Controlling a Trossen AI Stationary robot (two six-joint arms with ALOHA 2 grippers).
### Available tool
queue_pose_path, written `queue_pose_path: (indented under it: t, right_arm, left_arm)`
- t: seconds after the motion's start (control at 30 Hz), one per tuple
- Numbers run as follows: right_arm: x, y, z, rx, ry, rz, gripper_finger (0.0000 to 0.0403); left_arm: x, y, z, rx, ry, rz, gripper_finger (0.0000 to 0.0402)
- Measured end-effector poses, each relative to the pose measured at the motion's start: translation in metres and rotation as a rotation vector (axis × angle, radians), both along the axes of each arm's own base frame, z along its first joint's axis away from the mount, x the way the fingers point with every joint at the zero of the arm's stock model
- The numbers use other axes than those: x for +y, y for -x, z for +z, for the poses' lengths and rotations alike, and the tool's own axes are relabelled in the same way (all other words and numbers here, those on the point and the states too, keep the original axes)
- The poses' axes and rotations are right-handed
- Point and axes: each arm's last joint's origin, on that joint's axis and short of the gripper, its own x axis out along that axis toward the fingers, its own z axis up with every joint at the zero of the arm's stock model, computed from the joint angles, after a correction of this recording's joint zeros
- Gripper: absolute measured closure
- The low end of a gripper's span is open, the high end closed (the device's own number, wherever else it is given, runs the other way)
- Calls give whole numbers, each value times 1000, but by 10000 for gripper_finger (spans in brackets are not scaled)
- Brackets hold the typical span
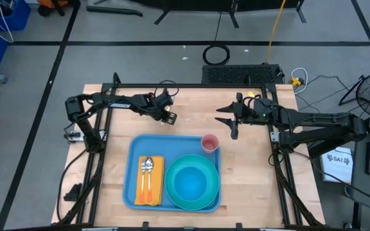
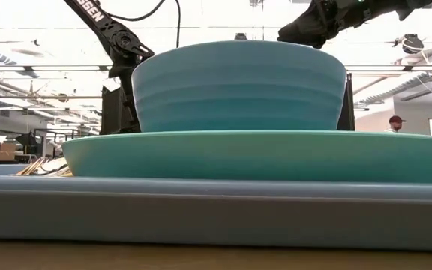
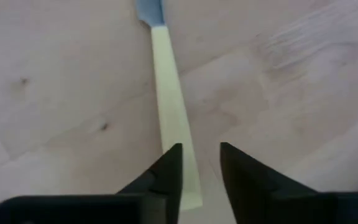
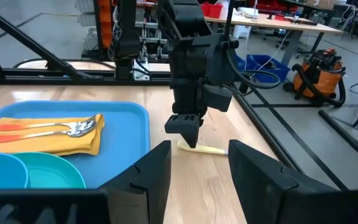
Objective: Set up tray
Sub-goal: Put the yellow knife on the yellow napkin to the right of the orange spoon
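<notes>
High view first, and from my left side: my left gripper (image 1: 169, 118) hung low over the bare wood of the table (image 1: 249, 173), just behind the tray's far left corner. My left wrist view showed its two dark fingers (image 3: 166, 171) parted by a narrow gap, with the pale yellow handle of a knife (image 3: 173, 102) lying flat on the wood beneath them. The handle's end sat right at the inner edge of one finger; I could not tell whether that finger touched it. The other finger stood clear of it.

Nearer the front edge, the sky-blue tray (image 1: 137, 144) lay flat in the middle of the table. At its left end lay a folded orange napkin (image 1: 156, 183) with a spoon and fork (image 1: 146, 168) on top, their orange handles pointing toward the front. Beside the napkin sat a round teal plate (image 1: 175, 199) carrying a blue bowl (image 1: 191, 183). At the tray's far right corner stood a small pink cup (image 1: 210, 142).

Farther right, my right gripper (image 1: 231, 122) hovered above the wood behind that corner, well apart from the cup. Its fingers (image 4: 151, 171) were partly open with nothing between them, and its wrist view looked across at my left gripper over the knife.
</notes>
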Motion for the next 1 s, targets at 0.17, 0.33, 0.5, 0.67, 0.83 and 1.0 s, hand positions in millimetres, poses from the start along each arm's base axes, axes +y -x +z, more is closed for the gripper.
queue_pose_path:
  t: [0.17,0.33,0.5,0.67,0.83,1.0]
  right_arm:
    - [0,0,0,-1,-5,-1,250]
    - [0,0,0,-4,-21,-4,250]
    - [0,0,0,-5,-24,-5,250]
    - [0,0,1,-20,-23,-5,250]
    - [0,0,2,-29,-25,-6,250]
    - [0,0,2,-31,-40,-9,250]
  left_arm:
    - [3,3,-1,21,-3,10,237]
    - [9,9,-2,58,-7,47,212]
    - [10,9,-2,48,-4,69,211]
    - [7,6,-5,46,-2,62,211]
    - [4,-1,-25,90,43,43,211]
    - [5,-1,-35,135,39,64,211]
